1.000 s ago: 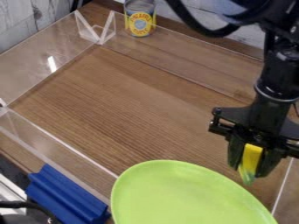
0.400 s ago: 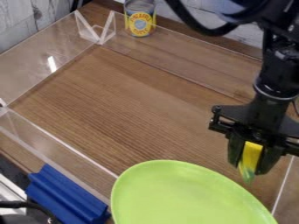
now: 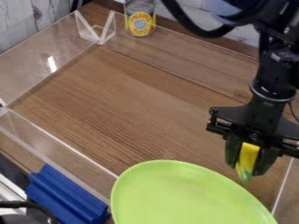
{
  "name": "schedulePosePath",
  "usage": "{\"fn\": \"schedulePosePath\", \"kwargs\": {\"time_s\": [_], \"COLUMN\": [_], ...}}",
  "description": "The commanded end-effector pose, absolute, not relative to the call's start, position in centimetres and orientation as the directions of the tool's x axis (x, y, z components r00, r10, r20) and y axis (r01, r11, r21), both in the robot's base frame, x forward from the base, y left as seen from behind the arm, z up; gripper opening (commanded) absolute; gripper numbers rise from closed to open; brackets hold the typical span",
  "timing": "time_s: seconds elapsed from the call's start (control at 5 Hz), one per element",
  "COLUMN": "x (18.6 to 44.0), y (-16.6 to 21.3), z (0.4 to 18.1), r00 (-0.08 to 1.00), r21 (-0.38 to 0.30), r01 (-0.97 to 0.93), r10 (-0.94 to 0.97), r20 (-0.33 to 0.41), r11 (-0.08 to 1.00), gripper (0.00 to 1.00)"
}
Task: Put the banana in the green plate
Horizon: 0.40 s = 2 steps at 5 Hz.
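Note:
The small yellow banana hangs upright between my black gripper's fingers at the right of the wooden table, its dark greenish tip pointing down. My gripper points straight down and is shut on the banana. Just below and to its left lies the large lime-green plate, whose far rim sits close under the banana's tip. The plate holds nothing that I can see.
Clear acrylic walls fence the wooden table on the left and back. A yellow-labelled can stands at the back. A blue block lies at the front left, outside the wall.

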<state>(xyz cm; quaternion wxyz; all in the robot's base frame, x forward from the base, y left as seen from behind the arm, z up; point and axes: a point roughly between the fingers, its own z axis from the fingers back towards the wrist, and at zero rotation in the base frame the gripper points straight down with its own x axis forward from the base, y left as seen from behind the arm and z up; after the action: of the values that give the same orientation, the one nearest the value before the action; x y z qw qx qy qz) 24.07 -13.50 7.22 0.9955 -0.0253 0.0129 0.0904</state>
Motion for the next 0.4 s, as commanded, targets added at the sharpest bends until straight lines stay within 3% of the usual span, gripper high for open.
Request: {"fn": "schedulePosePath", "kwargs": {"time_s": [0.0, 0.2], "x": [24.65, 24.71], "y": [-13.40, -13.36], "z": [8.36, 8.33], "r00": [0.983, 0.983], "r21": [-0.075, -0.074], "r01": [-0.183, -0.183], "r10": [0.184, 0.183], "r20": [0.005, 0.002], "r11": [0.980, 0.980], "gripper": [0.00, 0.00]}}
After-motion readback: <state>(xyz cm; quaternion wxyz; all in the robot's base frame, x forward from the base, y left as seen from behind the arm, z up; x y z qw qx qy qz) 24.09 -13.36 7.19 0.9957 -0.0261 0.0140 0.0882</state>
